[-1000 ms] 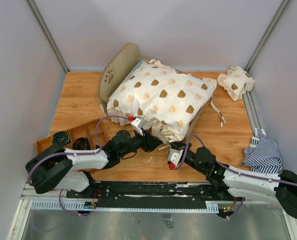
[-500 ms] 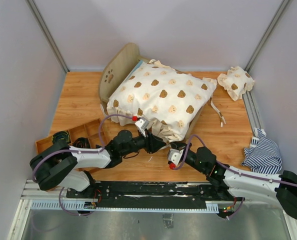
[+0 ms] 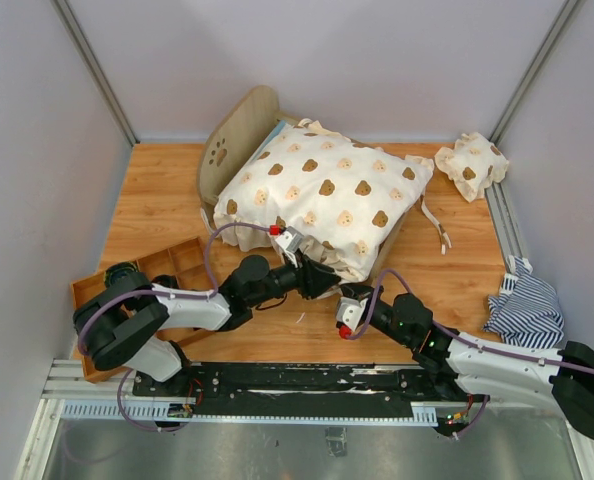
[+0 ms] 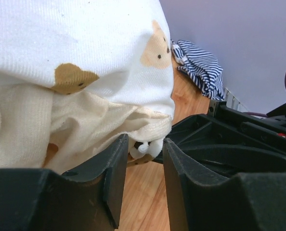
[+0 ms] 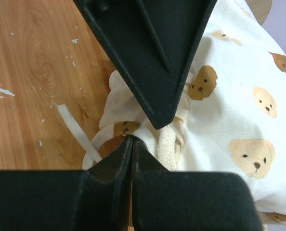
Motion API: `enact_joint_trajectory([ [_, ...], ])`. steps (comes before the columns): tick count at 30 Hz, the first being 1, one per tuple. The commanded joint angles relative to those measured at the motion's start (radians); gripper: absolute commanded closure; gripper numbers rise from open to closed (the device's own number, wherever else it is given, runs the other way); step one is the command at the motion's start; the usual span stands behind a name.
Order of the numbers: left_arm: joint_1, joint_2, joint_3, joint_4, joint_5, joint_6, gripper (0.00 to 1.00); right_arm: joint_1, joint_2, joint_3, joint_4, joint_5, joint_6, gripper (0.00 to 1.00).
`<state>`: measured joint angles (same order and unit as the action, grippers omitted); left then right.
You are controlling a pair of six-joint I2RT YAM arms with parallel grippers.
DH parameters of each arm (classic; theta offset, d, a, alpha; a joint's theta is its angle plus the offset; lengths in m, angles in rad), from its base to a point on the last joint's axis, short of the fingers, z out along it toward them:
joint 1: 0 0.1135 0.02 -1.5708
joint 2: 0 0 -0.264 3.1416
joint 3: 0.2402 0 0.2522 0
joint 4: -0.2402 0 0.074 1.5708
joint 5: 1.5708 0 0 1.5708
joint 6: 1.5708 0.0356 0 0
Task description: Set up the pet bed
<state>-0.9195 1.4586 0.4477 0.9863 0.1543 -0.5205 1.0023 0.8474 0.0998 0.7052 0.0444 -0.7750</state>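
Observation:
The pet bed [image 3: 239, 130] stands at the back of the table, its arched headboard with the paw cutout on the left. A cream bear-print cover [image 3: 322, 195] lies puffed over most of it. My left gripper [image 3: 329, 283] has reached the cover's near corner. In the left wrist view it [image 4: 144, 145] is open, and the cover's rolled hem [image 4: 147, 144] sits right at the tips, not pinched. My right gripper [image 3: 349, 292] is just beside it. In the right wrist view it [image 5: 132, 139] is shut, tips against the cover's edge [image 5: 167, 144], with no fabric seen between them.
A small bear-print pillow [image 3: 472, 165] lies at the back right. A crumpled navy-striped cloth [image 3: 525, 305] sits at the right edge. A wooden compartment tray [image 3: 182, 258] holding black items is at the front left. Loose white ties [image 5: 73, 126] trail on the table.
My left arm has stretched to the right, bringing its gripper up to the cover's near corner beside the right gripper. The right arm and the cover have stayed put.

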Motion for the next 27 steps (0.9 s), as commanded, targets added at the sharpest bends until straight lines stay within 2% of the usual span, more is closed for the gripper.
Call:
enact_joint_trajectory([
  [1, -0.005, 0.013, 0.031, 0.050, -0.013, 0.007, 0.66, -0.013, -0.001, 0.001, 0.015, -0.018, 0.002, 1.00],
  [2, -0.004, 0.014, 0.032, 0.054, -0.013, 0.009, 0.73, -0.013, 0.001, 0.003, 0.010, -0.019, 0.000, 1.00],
  [4, -0.004, 0.015, 0.031, 0.063, -0.018, 0.009, 0.97, -0.013, 0.002, 0.010, -0.015, -0.014, -0.006, 1.00],
  [5, -0.004, 0.017, 0.030, 0.068, -0.024, 0.003, 0.99, -0.013, -0.001, 0.014, -0.035, -0.012, -0.011, 0.99],
  [10, -0.004, 0.031, 0.038, 0.073, -0.017, -0.028, 1.00, -0.003, -0.064, 0.036, -0.182, -0.052, -0.046, 0.80],
  [15, -0.004, 0.028, 0.047, 0.060, -0.026, -0.030, 1.00, 0.027, -0.102, 0.052, -0.261, -0.005, -0.037, 0.60],
  [17, -0.004, 0.028, 0.050, 0.060, -0.030, -0.029, 1.00, 0.057, -0.117, 0.071, -0.329, 0.012, -0.038, 0.55],
  [27, -0.004, 0.039, 0.075, 0.044, -0.024, -0.035, 1.00, 0.277, 0.003, 0.116, -0.410, 0.201, -0.110, 0.53],
])
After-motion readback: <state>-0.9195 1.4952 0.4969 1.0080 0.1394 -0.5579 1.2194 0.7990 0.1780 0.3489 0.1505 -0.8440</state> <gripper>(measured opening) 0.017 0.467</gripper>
